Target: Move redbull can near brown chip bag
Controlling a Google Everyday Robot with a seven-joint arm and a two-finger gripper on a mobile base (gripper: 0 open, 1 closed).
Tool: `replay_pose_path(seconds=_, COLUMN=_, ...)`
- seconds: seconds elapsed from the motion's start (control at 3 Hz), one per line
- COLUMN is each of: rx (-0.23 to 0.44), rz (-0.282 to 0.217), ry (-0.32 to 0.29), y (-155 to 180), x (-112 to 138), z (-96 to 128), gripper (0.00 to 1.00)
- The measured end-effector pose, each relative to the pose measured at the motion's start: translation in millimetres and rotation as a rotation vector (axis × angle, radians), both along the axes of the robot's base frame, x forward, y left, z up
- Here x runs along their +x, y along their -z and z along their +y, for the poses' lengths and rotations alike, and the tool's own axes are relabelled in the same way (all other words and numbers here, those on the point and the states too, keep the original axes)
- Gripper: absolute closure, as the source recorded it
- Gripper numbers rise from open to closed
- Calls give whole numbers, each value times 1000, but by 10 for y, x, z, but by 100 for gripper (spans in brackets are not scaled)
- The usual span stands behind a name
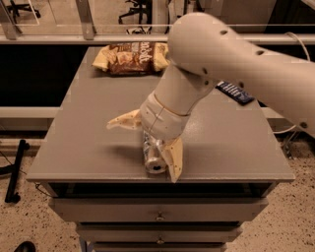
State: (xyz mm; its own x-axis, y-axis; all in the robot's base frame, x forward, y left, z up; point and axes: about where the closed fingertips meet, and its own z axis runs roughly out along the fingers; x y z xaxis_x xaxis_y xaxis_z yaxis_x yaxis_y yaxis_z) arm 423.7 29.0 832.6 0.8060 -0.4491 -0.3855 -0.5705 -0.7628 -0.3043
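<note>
Grasping step: the claw [143, 150], spread wide, straddles the can [154, 160] at six o'clock. Next it likely must clench, then carry toward the twelve-o'clock chip bag [130, 58].

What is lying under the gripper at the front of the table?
The redbull can, on its side between the open jaws of the gripper. Its shiny front end and a strip of its body show; the gripper covers the rest.

Office-like lab: swivel chair bases [19, 7] behind, a tabletop [74, 147] over drawers [160, 211]; gripper [143, 151] low near its front edge.
</note>
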Motion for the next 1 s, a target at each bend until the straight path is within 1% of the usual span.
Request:
replay_pose_path(seconds=0.33, rx=-34, rz=-24, ry=-148, y=124, x=1, z=103, gripper=0)
replay_pose_path(seconds=0.67, rx=-101, rz=-78, ry=-245, y=114, x=115, z=116, gripper=0)
replay_pose_path(seconds=1.0, rx=-181, rz=-121, ry=-314, y=63, x=269, z=81, gripper=0)
